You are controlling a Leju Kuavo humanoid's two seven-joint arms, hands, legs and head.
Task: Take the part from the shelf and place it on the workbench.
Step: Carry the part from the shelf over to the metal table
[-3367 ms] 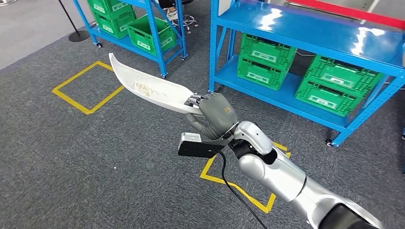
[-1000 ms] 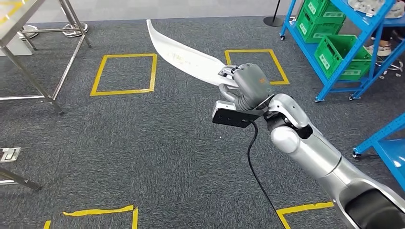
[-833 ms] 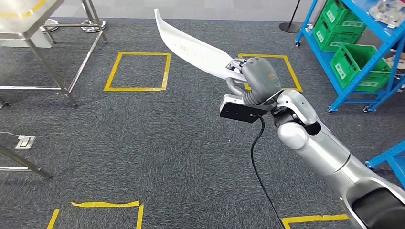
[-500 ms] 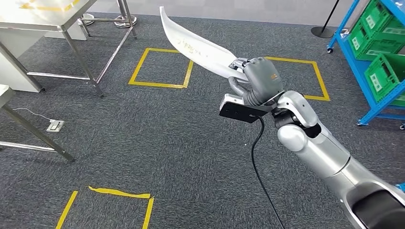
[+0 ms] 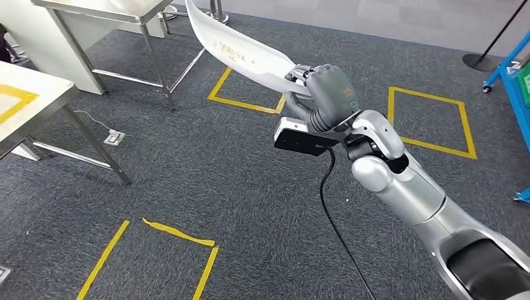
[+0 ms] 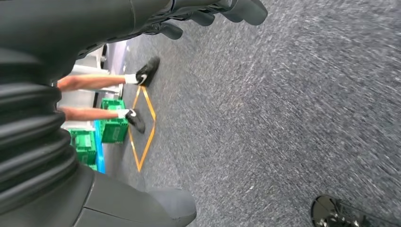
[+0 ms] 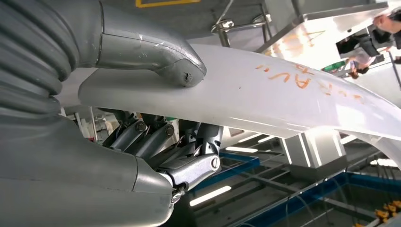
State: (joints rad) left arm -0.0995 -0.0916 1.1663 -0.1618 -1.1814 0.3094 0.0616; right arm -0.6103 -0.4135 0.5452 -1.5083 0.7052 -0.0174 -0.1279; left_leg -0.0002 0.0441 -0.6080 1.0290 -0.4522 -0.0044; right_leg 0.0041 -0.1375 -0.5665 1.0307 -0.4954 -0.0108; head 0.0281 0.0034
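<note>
Part point(image 5: 240, 56) already off shelf, held in air above carpet by right hand point(image 5: 326, 94); fingers point(image 7: 161, 142) and thumb clamped on its near end. Left hand point(image 6: 213, 12) hangs over floor, fingers curled, holding nothing. Table point(image 5: 119, 7) near, beyond part tip. Left to do: reach table, lay part down, release.
</note>
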